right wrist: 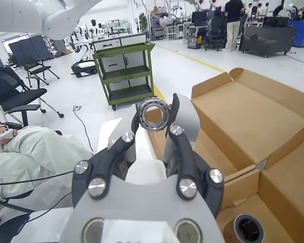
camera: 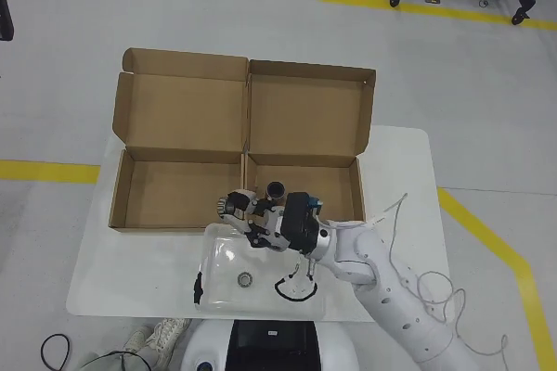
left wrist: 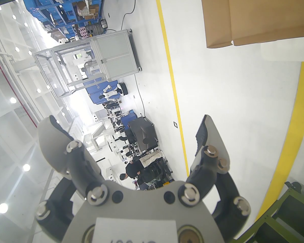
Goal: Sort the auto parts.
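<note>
White table [camera: 404, 172], metal bearing [right wrist: 154, 126] pinched between the right arm's jaws

Pale floor [camera: 501, 102], probably yellow tape [camera: 37, 171], green cart [right wrist: 124, 49]

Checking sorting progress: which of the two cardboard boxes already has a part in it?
The box on the robot's right: a black cylindrical part stands near its left wall. The left box shows only its cardboard floor.
</note>
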You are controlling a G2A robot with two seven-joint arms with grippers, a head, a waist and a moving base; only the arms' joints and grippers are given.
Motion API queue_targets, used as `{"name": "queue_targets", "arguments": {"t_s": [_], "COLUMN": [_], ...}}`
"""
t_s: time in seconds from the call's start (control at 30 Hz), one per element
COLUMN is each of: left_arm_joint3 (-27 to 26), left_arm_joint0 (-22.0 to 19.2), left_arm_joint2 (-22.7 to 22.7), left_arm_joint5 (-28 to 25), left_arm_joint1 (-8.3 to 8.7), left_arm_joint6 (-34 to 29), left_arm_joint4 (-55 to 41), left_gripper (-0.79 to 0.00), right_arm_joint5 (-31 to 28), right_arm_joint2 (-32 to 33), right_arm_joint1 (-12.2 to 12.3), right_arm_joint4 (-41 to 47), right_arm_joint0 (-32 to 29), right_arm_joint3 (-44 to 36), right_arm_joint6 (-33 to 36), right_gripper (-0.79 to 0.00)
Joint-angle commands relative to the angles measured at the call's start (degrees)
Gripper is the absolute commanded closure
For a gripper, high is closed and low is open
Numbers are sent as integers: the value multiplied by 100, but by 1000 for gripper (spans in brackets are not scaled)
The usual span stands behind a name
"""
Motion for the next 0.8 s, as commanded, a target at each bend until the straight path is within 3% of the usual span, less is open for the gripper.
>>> {"name": "queue_targets", "arguments": {"t_s": [0.0, 0.33, 0.77], "left_arm_joint3": [0, 0, 0], "left_arm_joint0": [0, 0, 0], "left_arm_joint2": [0, 0, 0], "left_arm_joint5": [0, 0, 0], "left_arm_joint1": [0, 0, 0], "left_arm_joint6": [0, 0, 0], "left_arm_joint4": [0, 0, 0], "left_gripper": [-785, -785, -785], "right_arm_joint5": [61, 397, 512], "right_arm_joint2": [-35, -310, -35], "right_arm_joint1": [-32, -197, -196], "right_arm_joint4": [41, -183, -367], "right_arm_joint0": [134, 505, 154], "right_arm_joint3": [-112, -424, -290], "right_arm_joint6": [-60, -732, -1670], "right_gripper": [0, 0, 0]}}
